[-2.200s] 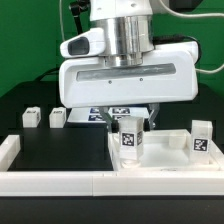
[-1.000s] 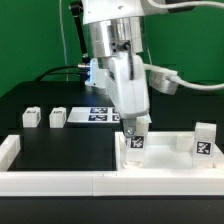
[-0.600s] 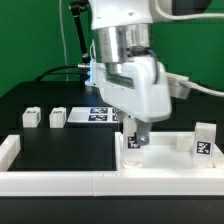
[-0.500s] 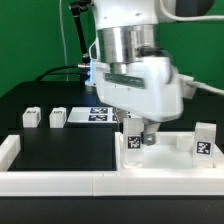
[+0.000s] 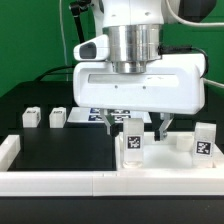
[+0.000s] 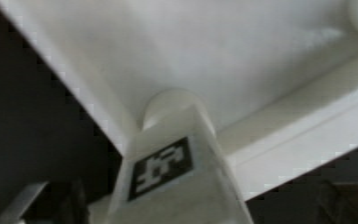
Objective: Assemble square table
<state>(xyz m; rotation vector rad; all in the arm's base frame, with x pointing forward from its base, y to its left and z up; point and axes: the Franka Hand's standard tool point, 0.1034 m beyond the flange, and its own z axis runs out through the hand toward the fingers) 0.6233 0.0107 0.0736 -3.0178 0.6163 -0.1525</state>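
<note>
The robot is screwing the first leg (image 5: 130, 139) into a corner hole of the square table top (image 5: 172, 157). The leg is standing straight up right under the hand, with its black-and-white tag facing out. In the wrist view the leg (image 6: 163, 172) is sitting in the corner where the raised edges of the table top (image 6: 247, 60) are meeting.

The gripper (image 5: 136, 128) is hanging open over the leg. Its fingers (image 5: 165, 124) are sitting apart, one on each side of the leg, and they are not touching it as far as I can see.

I think the hand is getting ready for another twist. Next it needs to squeeze the leg, hold it straight, and turn it more. It should grip gently so the leg is not tipping or popping out of the hole.

Two more legs (image 5: 30, 117) (image 5: 57, 117) are waiting well away from the hand, toward the exterior view's left. A fourth leg (image 5: 203, 141) is standing near the hand, on the exterior view's right. The marker board (image 5: 92, 114) is lying behind the hand, partly hidden.

Half a second ago the hand was turned sideways and its fingers were pinching the leg. Now the hand is facing flat-on and the fingers are spread. The leg is staying in the same spot.
</note>
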